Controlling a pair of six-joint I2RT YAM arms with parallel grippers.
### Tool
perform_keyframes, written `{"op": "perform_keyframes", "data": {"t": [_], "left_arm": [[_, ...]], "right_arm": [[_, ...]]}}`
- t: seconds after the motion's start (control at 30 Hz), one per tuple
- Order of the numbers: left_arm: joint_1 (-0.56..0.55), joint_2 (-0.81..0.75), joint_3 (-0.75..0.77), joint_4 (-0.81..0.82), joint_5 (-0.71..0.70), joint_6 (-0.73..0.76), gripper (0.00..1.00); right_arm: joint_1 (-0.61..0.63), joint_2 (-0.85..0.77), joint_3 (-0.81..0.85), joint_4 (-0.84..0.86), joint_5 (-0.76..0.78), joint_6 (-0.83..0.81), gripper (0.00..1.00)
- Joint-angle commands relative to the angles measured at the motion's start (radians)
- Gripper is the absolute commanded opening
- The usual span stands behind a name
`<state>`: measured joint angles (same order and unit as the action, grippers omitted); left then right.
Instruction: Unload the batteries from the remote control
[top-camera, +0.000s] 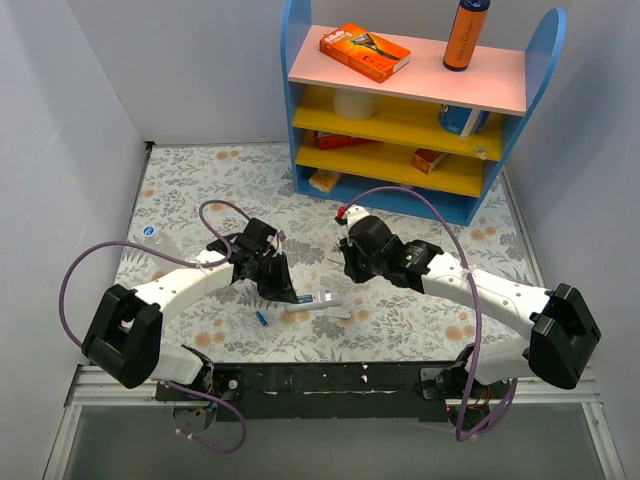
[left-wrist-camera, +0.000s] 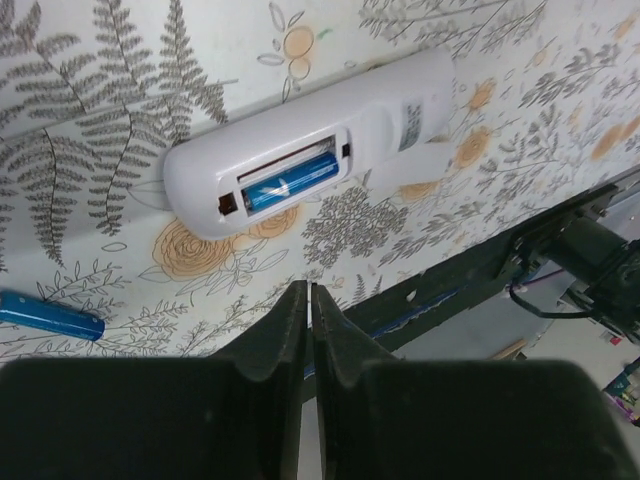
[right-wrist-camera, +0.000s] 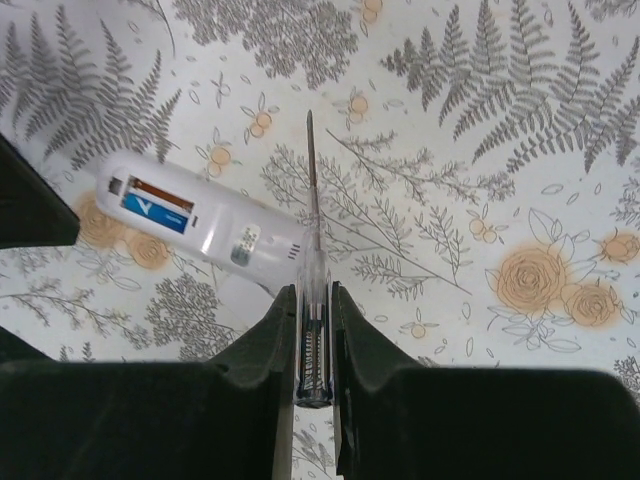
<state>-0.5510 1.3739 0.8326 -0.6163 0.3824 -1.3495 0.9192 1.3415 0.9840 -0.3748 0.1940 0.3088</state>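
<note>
The white remote control (left-wrist-camera: 385, 110) lies back-up on the flowered mat with its battery slot open. One blue battery (left-wrist-camera: 290, 180) sits in the slot, and the other slot lane is bare. A second blue battery (left-wrist-camera: 50, 315) lies loose on the mat, to the left of the remote. The flat white cover (left-wrist-camera: 432, 160) lies partly under the remote's far end. My left gripper (left-wrist-camera: 308, 292) is shut and empty, just short of the remote. My right gripper (right-wrist-camera: 314, 292) is shut on a clear-handled tool with a thin metal rod (right-wrist-camera: 311, 170), whose tip is raised past the remote (right-wrist-camera: 215, 232).
A blue shelf unit (top-camera: 300, 120) with pink and yellow boards stands at the back, holding an orange box (top-camera: 364, 51) and a bottle (top-camera: 466, 32). A clear plastic item (top-camera: 150, 238) lies at the left. The table's black front rail (top-camera: 320, 378) is close in front of the remote.
</note>
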Motion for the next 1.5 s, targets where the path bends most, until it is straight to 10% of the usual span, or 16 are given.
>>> {"op": "perform_keyframes", "data": {"t": [0.0,0.7,1.47], "left_arm": [[-0.020,-0.053,-0.043,0.010,0.036,-0.028,0.00],[-0.040,0.140,-0.082,0.084,-0.051,-0.033,0.00],[-0.027,0.418,0.215,0.016,-0.204,0.003,0.00]], "right_arm": [[-0.025,-0.022,-0.042,-0.038,-0.031,-0.045,0.01],[-0.037,-0.054,-0.148,-0.027,-0.093,-0.016,0.01],[-0.029,-0.070,-0.222,0.068,-0.375,0.026,0.01]]}}
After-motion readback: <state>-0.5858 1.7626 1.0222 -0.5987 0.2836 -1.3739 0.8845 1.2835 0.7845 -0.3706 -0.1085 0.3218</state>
